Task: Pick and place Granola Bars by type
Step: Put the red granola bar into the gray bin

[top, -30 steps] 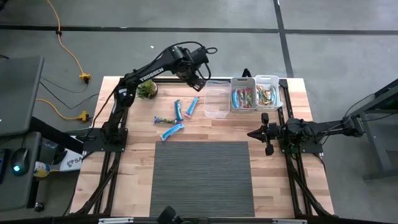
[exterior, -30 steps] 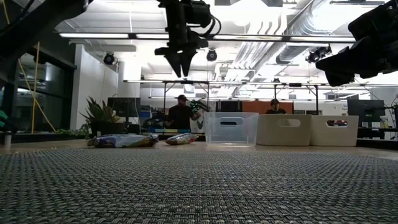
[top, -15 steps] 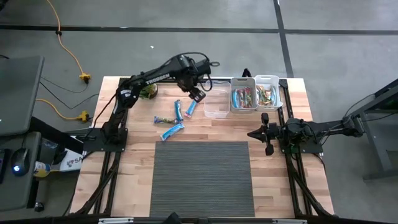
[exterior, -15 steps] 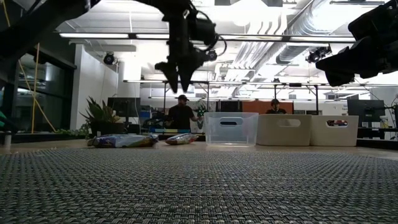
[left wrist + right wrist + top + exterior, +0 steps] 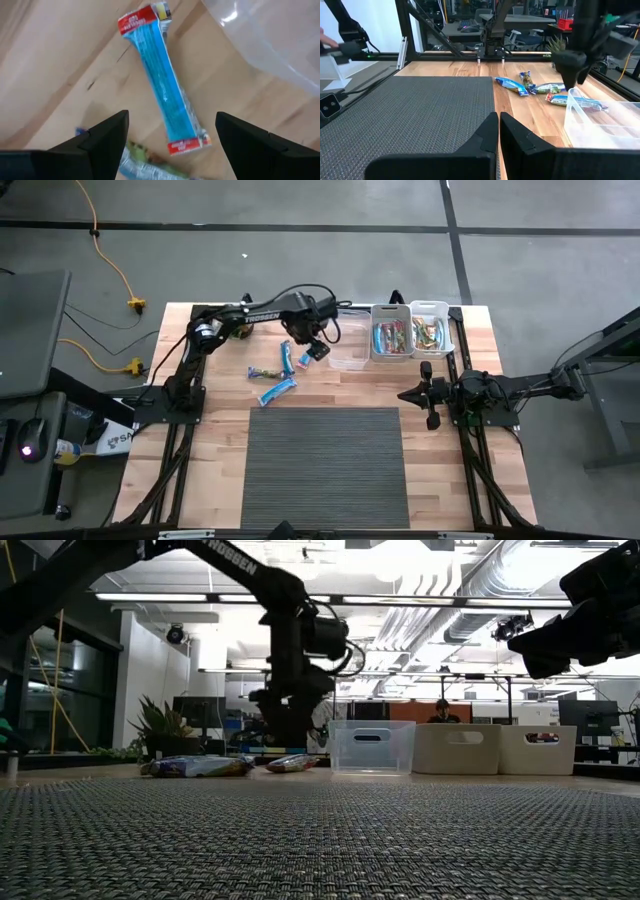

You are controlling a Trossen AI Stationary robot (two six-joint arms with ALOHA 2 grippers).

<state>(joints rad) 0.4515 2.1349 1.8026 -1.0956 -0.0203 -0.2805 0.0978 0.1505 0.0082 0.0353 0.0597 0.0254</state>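
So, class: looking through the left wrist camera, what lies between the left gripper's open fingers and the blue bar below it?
Nothing. The left wrist view shows the left gripper open above the blue bar, with wooden table, part of another bar and the edge of the clear bin around it.

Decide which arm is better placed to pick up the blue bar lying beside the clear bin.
Left. The left gripper hangs open right over the blue bar; the right gripper waits shut, far off by its base.

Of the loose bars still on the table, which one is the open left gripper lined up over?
The left gripper is over the bright blue bar with red ends, the loose one lying closest to the empty clear bin; the other loose bars lie farther from that bin.
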